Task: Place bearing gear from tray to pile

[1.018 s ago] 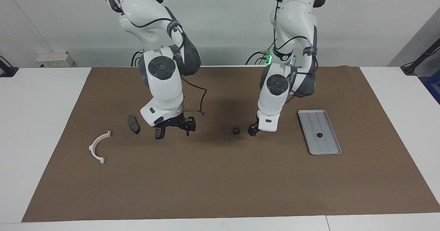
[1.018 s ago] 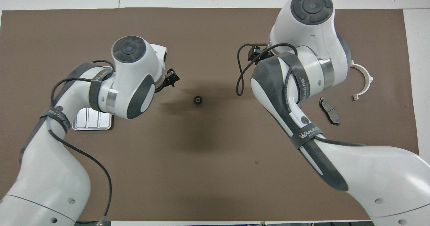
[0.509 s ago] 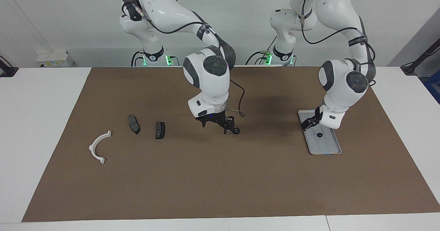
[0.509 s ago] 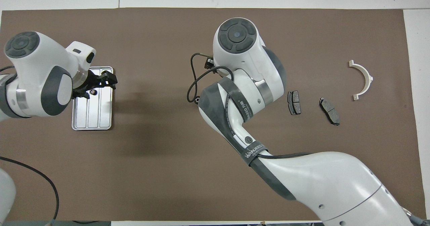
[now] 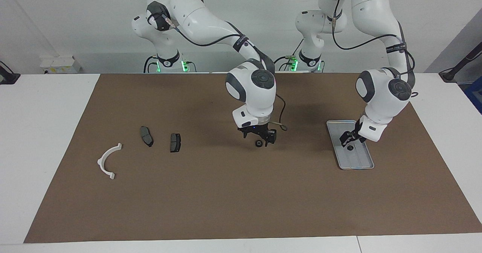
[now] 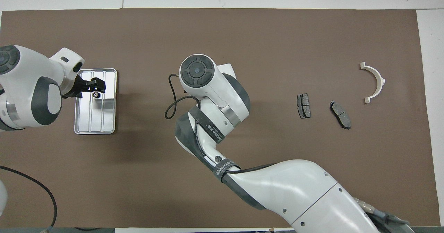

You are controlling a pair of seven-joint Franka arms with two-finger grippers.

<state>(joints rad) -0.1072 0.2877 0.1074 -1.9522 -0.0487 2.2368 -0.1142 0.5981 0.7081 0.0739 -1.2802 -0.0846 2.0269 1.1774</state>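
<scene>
My right end effector (image 5: pixel 260 137) hangs low over the mid gear (image 5: pixel 258 144), which sits on the surface (image 5: pixel 226 200) between the tray (image 5: pixel 361 162) and the pile. Its fingers look spread and hold nothing, with the gear just under the gap. I'd centre on the gear, come straight down until the fingers straddle its rim, then close gently so it doesn't skid away.

The carry then goes toward the pads (image 5: pixel 175 142) and the bracket (image 5: pixel 108 161) at the right arm's end. I'd set the gear down near them without knocking them.

My left end effector (image 5: pixel 349 139) is over the tray, just above the tray gear (image 5: pixel 350 147). It is still well open.

Both gears seem to lie flat with the bore facing up. Being round, they have no long axis, so any wrist angle should serve. The tray's long side runs toward and away from the robots.
</scene>
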